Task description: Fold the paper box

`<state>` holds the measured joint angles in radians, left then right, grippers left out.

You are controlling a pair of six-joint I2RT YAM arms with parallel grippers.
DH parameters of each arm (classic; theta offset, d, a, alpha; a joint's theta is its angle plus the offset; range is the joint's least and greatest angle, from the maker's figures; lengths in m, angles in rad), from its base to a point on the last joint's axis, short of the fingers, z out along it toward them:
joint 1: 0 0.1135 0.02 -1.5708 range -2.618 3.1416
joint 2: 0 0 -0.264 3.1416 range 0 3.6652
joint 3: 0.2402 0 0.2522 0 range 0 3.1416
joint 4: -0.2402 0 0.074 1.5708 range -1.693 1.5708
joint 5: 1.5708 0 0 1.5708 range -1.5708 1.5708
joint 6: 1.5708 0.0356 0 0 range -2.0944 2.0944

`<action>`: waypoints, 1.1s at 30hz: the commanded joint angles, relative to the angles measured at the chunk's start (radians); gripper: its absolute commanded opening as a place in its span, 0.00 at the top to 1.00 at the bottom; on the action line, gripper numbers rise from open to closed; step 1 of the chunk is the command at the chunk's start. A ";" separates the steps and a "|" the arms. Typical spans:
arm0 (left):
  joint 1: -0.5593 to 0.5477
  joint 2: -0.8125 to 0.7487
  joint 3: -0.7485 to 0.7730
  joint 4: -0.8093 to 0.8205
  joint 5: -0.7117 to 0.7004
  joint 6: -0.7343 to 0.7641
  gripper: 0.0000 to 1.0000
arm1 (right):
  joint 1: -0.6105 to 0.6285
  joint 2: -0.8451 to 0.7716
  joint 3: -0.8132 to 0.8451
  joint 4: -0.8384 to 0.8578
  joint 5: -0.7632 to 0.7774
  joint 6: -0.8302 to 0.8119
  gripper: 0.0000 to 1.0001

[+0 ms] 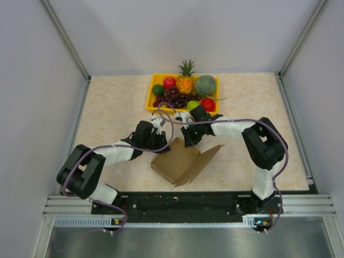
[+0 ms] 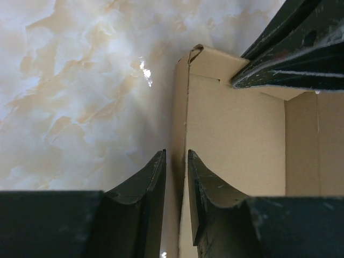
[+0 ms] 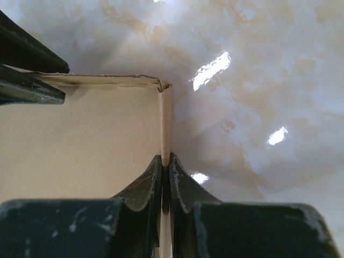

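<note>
The paper box [image 1: 180,161] is brown cardboard, partly folded, with walls raised at its far end and a flap [image 1: 207,157] open to the right. My left gripper [image 1: 163,141] is at its far left corner. In the left wrist view its fingers [image 2: 153,183] straddle the left wall [image 2: 183,118] with a thin gap, so the left gripper [image 2: 176,153] is open. My right gripper [image 1: 188,141] is at the far right corner. In the right wrist view the right gripper [image 3: 165,157] is shut on the thin upright wall [image 3: 165,118].
A yellow tray [image 1: 161,76] of plastic fruit stands just behind the grippers at the back of the marble table [image 1: 107,107]. Grey walls close in the table on the left, right and back. Cables loop over both arms.
</note>
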<state>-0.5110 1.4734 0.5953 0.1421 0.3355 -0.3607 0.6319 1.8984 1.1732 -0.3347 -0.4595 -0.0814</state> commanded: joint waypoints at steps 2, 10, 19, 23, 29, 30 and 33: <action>-0.017 0.004 0.034 0.063 0.014 -0.017 0.71 | 0.100 -0.096 -0.138 0.205 0.394 -0.024 0.93; -0.020 -0.005 0.009 0.102 0.017 -0.037 0.71 | 0.296 -0.101 -0.285 0.423 0.962 -0.028 1.00; -0.020 -0.008 -0.008 0.105 0.034 -0.034 0.69 | 0.308 -0.078 -0.267 0.388 0.800 0.051 1.00; -0.020 -0.031 -0.019 0.100 0.027 -0.029 0.65 | 0.270 -0.113 -0.280 0.395 0.682 0.107 0.87; -0.018 -0.032 -0.012 0.077 0.020 -0.006 0.63 | 0.178 -0.137 -0.178 0.198 0.435 0.098 0.75; -0.020 -0.024 -0.009 0.074 0.022 -0.001 0.63 | 0.172 -0.143 -0.166 0.139 0.427 0.088 0.73; -0.018 -0.018 -0.003 0.070 0.025 -0.001 0.63 | 0.160 -0.173 -0.144 0.077 0.392 0.050 0.70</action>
<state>-0.5255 1.4754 0.5789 0.2012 0.3336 -0.3729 0.8112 1.7645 0.9794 -0.0784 0.0689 0.0040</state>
